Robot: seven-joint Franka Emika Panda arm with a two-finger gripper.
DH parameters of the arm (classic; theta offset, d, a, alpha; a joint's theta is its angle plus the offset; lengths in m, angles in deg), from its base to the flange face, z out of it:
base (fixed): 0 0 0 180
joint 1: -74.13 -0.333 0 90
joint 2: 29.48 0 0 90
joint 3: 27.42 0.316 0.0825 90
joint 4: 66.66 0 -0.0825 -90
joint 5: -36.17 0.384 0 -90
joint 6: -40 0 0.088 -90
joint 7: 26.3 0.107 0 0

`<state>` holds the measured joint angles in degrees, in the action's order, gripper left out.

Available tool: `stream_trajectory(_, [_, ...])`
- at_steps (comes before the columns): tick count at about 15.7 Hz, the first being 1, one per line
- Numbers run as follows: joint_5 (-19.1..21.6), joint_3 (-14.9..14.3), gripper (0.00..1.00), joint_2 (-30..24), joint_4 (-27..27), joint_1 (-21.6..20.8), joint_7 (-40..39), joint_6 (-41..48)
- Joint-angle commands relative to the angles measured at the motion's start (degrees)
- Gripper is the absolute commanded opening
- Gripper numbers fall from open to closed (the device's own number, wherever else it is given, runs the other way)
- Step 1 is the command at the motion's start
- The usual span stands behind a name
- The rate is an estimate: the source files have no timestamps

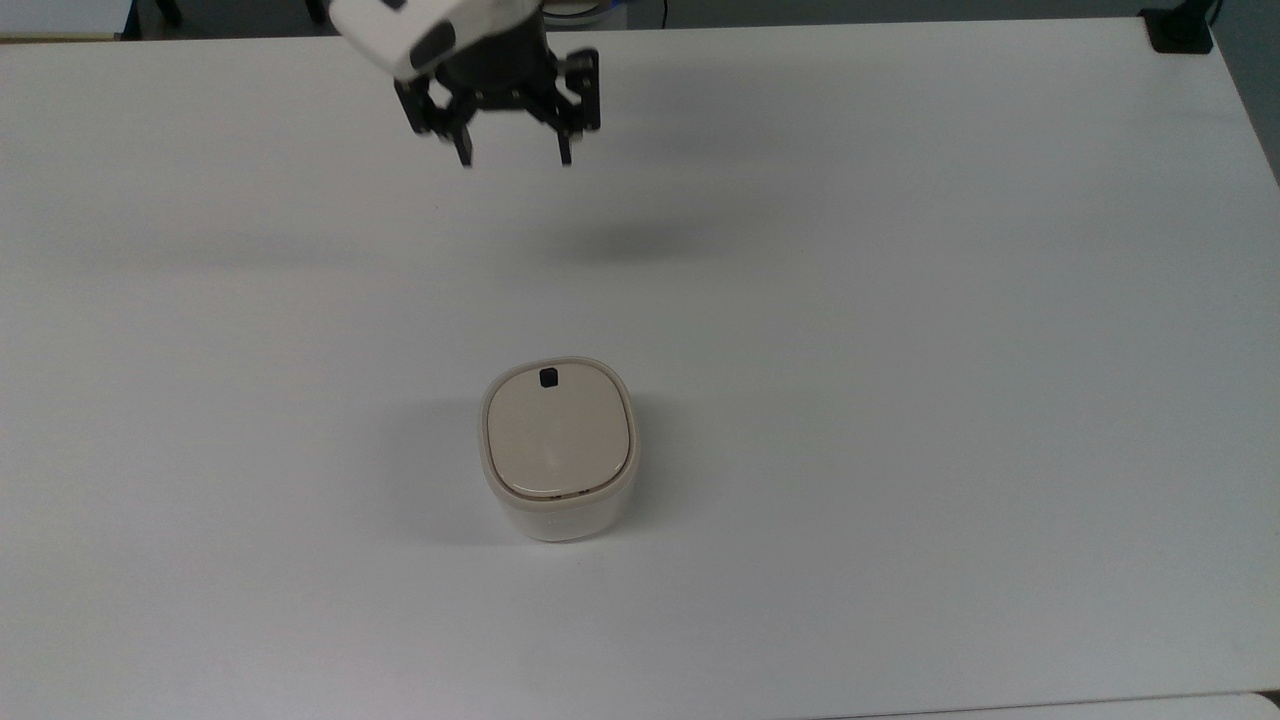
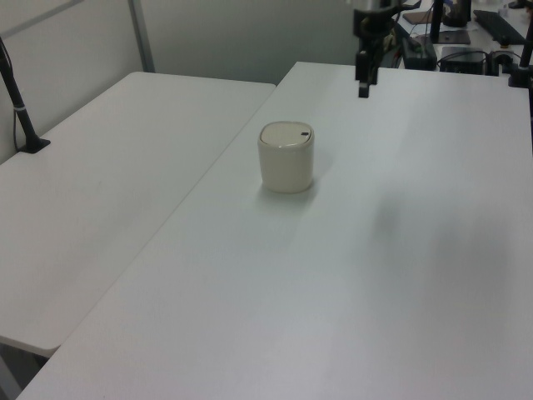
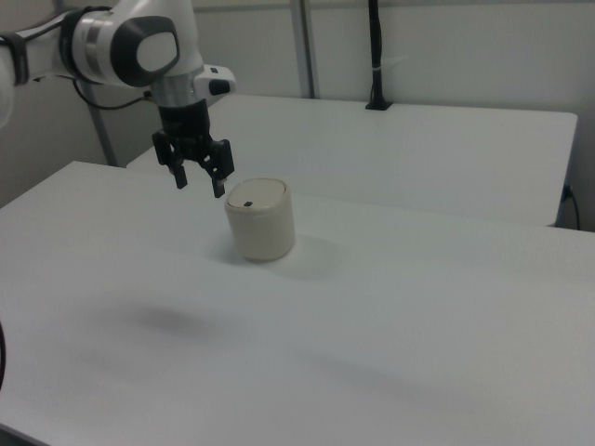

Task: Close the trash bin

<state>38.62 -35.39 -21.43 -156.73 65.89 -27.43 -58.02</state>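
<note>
The cream-white trash bin (image 1: 558,455) (image 2: 286,157) (image 3: 261,220) stands near the middle of the white table. Its flat beige lid (image 1: 558,437) lies down flush on the rim, with the small black tab (image 1: 548,377) at the far edge in the top view. My gripper (image 1: 514,158) (image 3: 199,184) (image 2: 364,90) hangs in the air well away from the bin, toward the top view's top, raised above the table. Its two fingers are spread apart and hold nothing.
The white table (image 1: 900,350) stretches wide around the bin. A second white table (image 2: 108,167) adjoins it on the left view's left. A black post (image 3: 376,56) stands at the back in the right view, and a black clamp (image 1: 1180,30) sits at the top view's top right.
</note>
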Motion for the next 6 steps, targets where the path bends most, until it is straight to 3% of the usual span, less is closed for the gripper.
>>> stream_trajectory(1, [-1.66, 2.69, 1.00, -8.12, -9.23, 2.86, 7.09, -0.77])
stream_trajectory(6, [-1.83, 3.93, 1.00, -8.05, -9.42, 4.63, 9.12, -0.16])
